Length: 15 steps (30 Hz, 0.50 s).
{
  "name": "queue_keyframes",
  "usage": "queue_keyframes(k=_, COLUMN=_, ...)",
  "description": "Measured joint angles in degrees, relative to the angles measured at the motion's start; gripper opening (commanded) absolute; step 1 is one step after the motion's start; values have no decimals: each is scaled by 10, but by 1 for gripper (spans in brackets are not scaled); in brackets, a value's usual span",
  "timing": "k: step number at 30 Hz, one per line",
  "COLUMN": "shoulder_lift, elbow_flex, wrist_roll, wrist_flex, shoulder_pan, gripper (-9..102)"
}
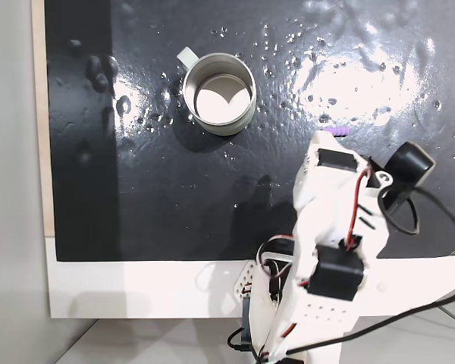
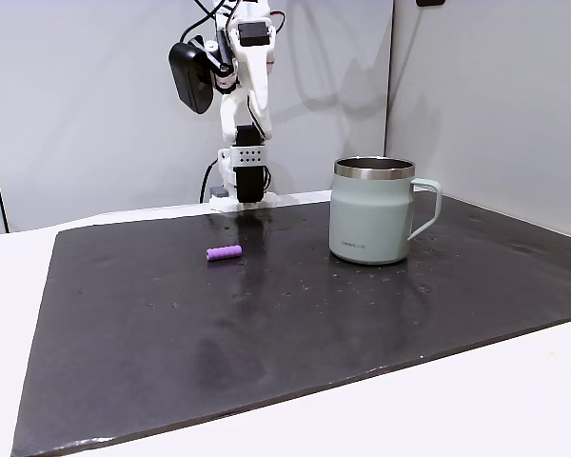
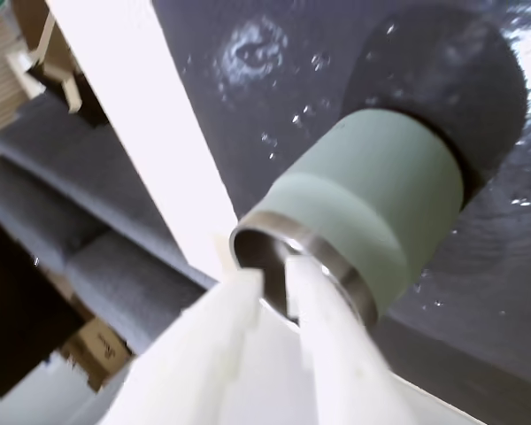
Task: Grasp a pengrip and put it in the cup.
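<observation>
The cup (image 1: 218,95) is a grey-green metal mug with a steel rim, standing upright on the black mat; it also appears in the other fixed view (image 2: 371,214) and the wrist view (image 3: 380,204). The pengrip (image 2: 224,253), a tiny purple ribbed cylinder, lies flat on the mat, well away from the cup. From above the pengrip (image 1: 335,130) pokes out just past the tip of my raised arm (image 1: 330,227). My gripper (image 3: 274,270) is high above the mat, pointing toward the cup's rim. Its white fingers are shut with nothing between them.
The black mat (image 2: 266,333) covers most of a white table (image 1: 136,288). A white wall stands behind the arm. Past the table's far edge the wrist view shows a grey sofa (image 3: 97,257).
</observation>
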Motion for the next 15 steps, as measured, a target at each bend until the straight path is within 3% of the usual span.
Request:
queue_keyframes(k=6, shoulder_lift=-152, elbow_flex=-113, wrist_roll=-16, wrist_flex=71, shoulder_pan=64, gripper=22)
queue_keyframes(k=15, shoulder_lift=-345, elbow_flex=-209, wrist_roll=-50, wrist_flex=122, shoulder_pan=120, gripper=24)
